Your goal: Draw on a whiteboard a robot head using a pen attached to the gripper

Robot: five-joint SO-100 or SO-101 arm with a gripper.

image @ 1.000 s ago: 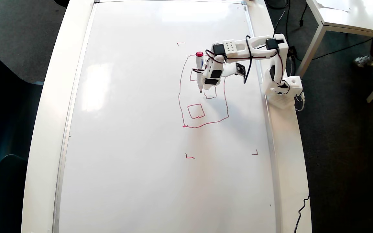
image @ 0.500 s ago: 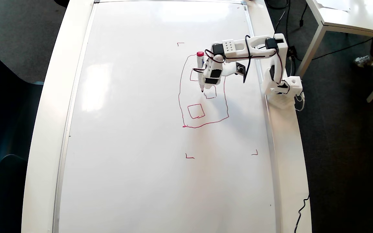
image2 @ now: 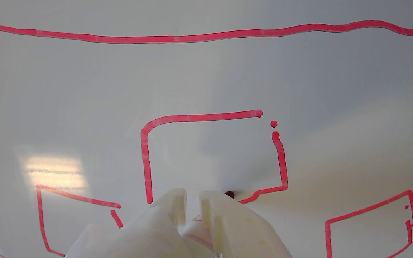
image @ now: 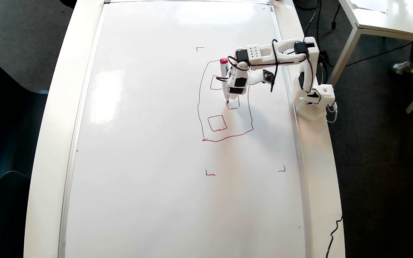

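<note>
Seemingly pen [image: 225, 80] fixed beside closed claw [image: 232, 97]; tip touching whiteboard [image: 149, 143].

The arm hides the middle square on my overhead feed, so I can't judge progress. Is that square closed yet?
Observer: No. In the wrist view the square lacks most of its bottom edge; the stroke from its right side ends at the pen tip.
Operator: Other gaps?
Observer: A small break at its upper right corner, with a lone red dot in it.
Operator: Tip on the board?
Observer: It seems to meet the whiteboard, just beside the pincer.
</note>
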